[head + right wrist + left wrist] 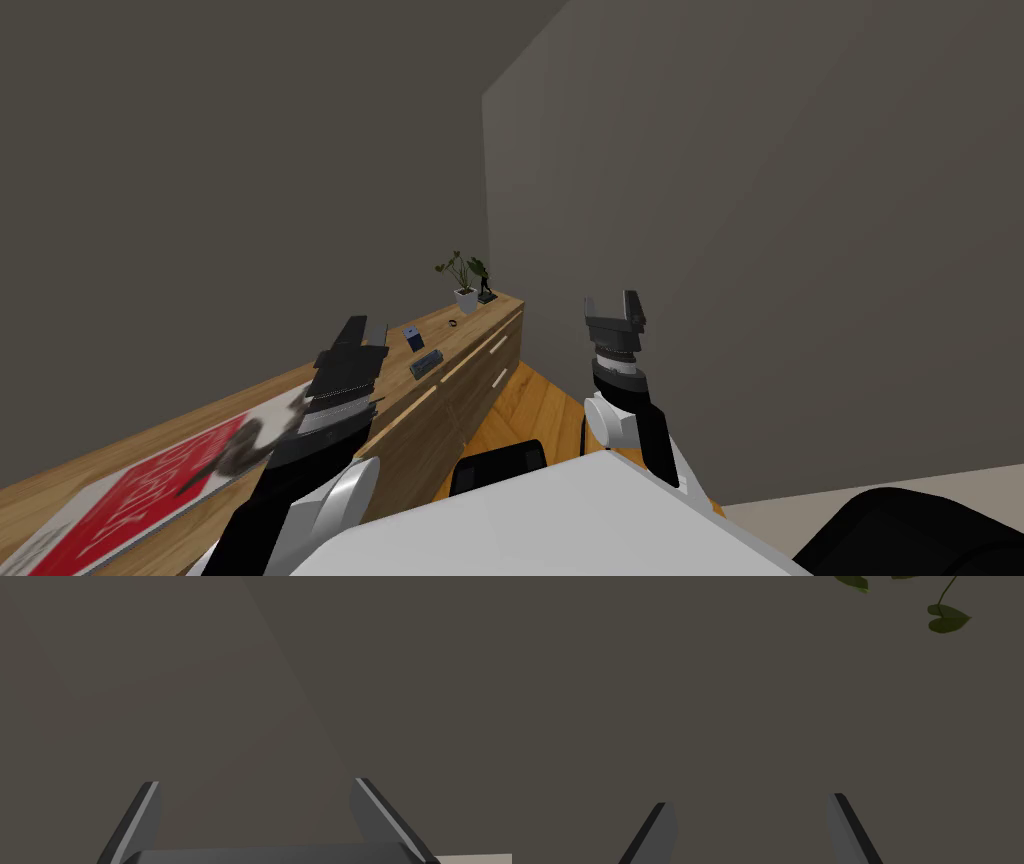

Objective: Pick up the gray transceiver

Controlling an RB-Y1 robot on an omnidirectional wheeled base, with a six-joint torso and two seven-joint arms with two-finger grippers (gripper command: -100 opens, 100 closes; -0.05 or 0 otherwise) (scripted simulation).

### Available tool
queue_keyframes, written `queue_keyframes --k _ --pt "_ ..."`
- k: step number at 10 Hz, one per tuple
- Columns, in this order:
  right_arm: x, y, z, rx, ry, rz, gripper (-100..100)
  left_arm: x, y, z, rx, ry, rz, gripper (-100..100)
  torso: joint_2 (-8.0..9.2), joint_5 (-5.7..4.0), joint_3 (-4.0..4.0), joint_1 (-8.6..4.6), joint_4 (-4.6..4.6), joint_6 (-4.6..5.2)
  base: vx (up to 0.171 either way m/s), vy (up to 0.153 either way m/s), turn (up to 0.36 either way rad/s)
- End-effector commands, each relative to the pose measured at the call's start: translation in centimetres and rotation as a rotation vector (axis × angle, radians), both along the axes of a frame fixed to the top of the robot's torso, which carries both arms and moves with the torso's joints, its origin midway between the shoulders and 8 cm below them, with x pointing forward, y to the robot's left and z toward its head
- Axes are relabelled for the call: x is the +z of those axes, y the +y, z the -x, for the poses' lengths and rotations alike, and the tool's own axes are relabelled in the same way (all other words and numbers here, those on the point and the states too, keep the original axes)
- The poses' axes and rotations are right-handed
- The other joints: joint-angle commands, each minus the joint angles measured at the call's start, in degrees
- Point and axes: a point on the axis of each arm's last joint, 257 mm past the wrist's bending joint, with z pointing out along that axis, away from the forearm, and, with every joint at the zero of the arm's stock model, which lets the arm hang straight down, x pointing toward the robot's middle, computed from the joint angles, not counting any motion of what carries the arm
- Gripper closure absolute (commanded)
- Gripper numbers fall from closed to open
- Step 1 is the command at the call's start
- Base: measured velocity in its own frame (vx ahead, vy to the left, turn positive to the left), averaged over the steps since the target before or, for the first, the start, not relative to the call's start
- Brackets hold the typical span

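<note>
Not reading any actual text anywhere, tbh. Spotting pale lettering-ish marks on the red sheet (150, 490) lying on the desk (470, 325), but not making out a word.

Head camera: mounted high, nearly upright, aimed roughly level and forward along the desk (480, 316), whose far end lies well away.

Left wrist camera: looks out past the left hand (749, 799) at a distant grey-brown wall (737, 686). The leaves (948, 620) at the frame corner belong to the potted plant (466, 278) also seen in the head view.

Right wrist camera: looks past the right hand (255, 781) into a wall corner (280, 661).
</note>
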Motion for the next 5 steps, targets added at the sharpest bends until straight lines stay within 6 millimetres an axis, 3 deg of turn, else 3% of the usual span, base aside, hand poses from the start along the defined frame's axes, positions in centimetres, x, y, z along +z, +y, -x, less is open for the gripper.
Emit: queue_keyframes --k 1,5 --pt "0.0 0.0 0.0 0.000 0.000 0.000 0 -0.2 0.2 -0.4 -0.009 0.020 -0.012 -100 0.00 0.00 0.00 0.00 0.00 0.00 -0.016 -0.012 -0.001" --pt "0.0 0.0 0.0 0.000 0.000 0.000 0 -1.2 1.2 -1.9 -0.029 0.098 -0.034 -100 0.18 -0.04 0.10 -0.19 0.04 0.00 -0.043 -0.045 0.000"
